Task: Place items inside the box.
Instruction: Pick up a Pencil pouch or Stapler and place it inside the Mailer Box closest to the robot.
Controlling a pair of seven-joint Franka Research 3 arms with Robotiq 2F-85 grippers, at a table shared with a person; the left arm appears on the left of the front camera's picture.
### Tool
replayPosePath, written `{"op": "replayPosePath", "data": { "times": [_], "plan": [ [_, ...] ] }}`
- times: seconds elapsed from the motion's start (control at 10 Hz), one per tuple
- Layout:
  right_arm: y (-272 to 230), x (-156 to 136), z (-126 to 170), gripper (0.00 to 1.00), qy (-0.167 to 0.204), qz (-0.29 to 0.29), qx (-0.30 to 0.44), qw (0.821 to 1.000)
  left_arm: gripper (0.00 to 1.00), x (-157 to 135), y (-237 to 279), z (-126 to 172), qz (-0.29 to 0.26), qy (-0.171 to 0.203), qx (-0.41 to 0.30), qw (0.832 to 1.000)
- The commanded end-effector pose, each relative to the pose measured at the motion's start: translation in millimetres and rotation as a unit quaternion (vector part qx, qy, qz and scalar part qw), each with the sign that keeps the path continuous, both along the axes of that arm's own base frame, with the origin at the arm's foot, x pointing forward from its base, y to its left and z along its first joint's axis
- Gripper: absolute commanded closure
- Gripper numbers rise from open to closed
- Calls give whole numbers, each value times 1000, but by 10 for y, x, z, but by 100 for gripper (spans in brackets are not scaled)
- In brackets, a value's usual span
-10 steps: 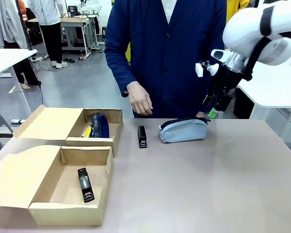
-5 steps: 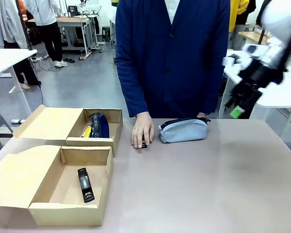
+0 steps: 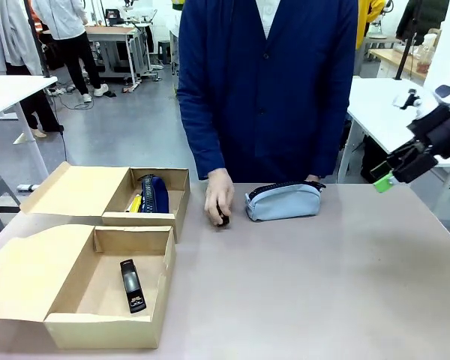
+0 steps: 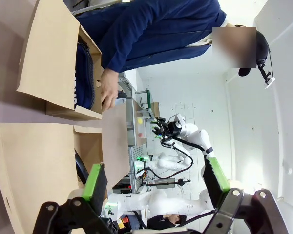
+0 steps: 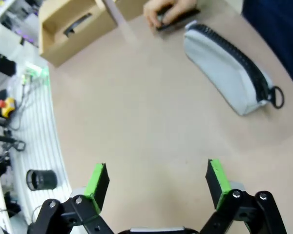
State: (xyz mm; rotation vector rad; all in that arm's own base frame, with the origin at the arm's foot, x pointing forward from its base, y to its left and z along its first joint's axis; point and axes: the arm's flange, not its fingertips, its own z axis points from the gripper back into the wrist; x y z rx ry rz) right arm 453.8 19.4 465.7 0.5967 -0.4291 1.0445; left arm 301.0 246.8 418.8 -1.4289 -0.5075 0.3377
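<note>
On beige table (image 3: 322, 285), saw grey-blue zip pouch (image 3: 283, 202) lying just beside person's hand (image 3: 218, 196) pressed on black stapler (image 3: 223, 220); noted left gripper (image 4: 156, 183) and right gripper (image 5: 156, 183) both spread wide, holding nothing.

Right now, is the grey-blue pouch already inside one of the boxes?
No, the grey-blue pouch lies on the table beside the person's hand.

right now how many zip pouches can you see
2. The navy pouch sits in the far box; the grey-blue pouch lies on the table, beside the person's hand. The far box's front wall hides part of its inside, so another could be there.
</note>
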Motion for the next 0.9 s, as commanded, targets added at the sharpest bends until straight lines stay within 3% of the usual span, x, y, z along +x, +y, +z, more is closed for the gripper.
{"op": "replayPosePath", "data": {
  "times": [0.0, 0.3, 0.5, 0.8],
  "plan": [
    [278, 376, 49, 0, 3, 15, -39, 999, 0, -4, -11, 4, -6, -10, 2, 1000],
    [720, 764, 42, 0, -54, 92, -87, 990, 0, -4, -11, 4, -6, -10, 2, 1000],
    [1118, 1243, -147, 0, -39, 151, -154, 976, 0, -4, -11, 4, -6, -10, 2, 1000],
    [1648, 1608, -492, 0, -53, 228, -251, 939, 0, -4, -11, 4, -6, -10, 2, 1000]
  ]
}}
